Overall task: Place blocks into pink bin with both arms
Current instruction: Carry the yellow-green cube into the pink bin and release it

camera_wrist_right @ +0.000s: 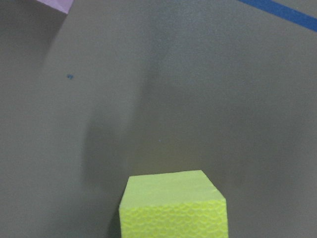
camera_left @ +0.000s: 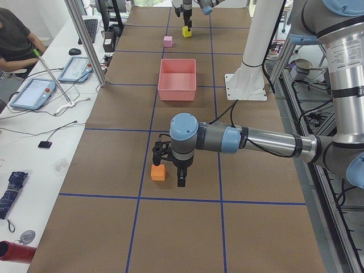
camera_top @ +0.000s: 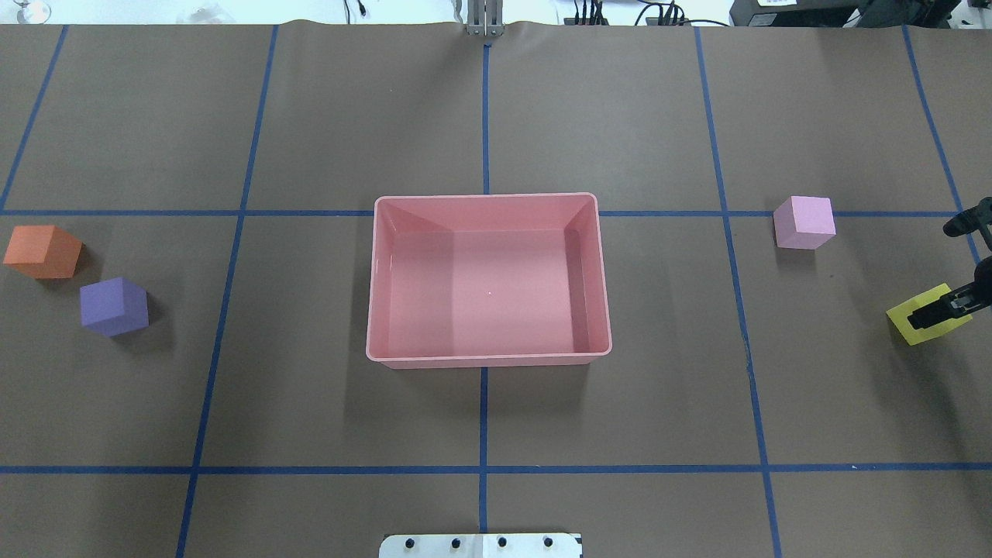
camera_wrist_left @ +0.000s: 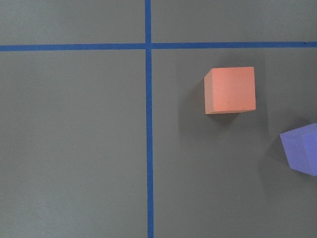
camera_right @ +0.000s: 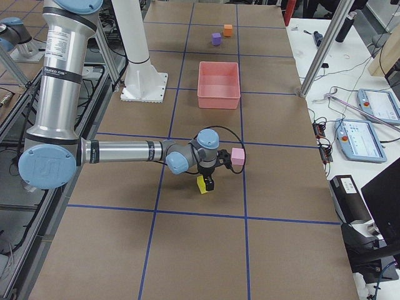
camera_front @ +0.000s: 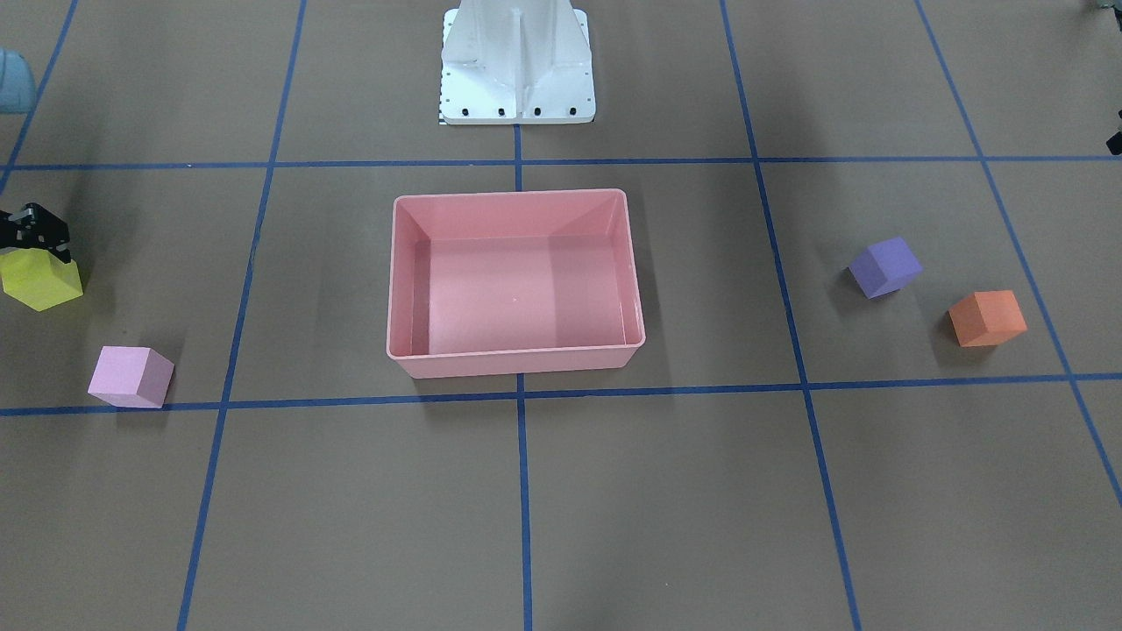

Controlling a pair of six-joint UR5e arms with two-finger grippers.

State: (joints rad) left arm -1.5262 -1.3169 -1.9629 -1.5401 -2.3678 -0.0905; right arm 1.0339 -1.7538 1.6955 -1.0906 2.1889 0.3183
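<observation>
Overhead view: pink bin (camera_top: 487,359) sits mid-table with nothing inside, and all four blocks are out on the brown paper.
Right gripper (camera_top: 938,310): way out at the right edge, fingers still wide open at the yellow-green block (camera_top: 922,333), one black finger lying across its top from this angle.
Right wrist cam: yellow-green block fills the bottom middle of the shot, tight up to the lens. It's just resting on the table.
Pink block (camera_top: 804,222): also on the right, a bit farther from the robot than the yellow-green one, sitting loose and apart from the gripper.
Left gripper (camera_left: 177,173): I only get it from the left-end side cam, pointing down just beside the orange block (camera_top: 43,252). I honestly can't tell how wide the fingers are from there.
Left wrist cam: looks straight down at the orange block with a corner of the purple block (camera_top: 114,306) at the frame edge, no fingers showing.
Orange and purple: near each other on the far left, well apart from the bin.
Writing: tablets (camera_left: 34,94) on the side bench have lit screens, too small for me to read.
</observation>
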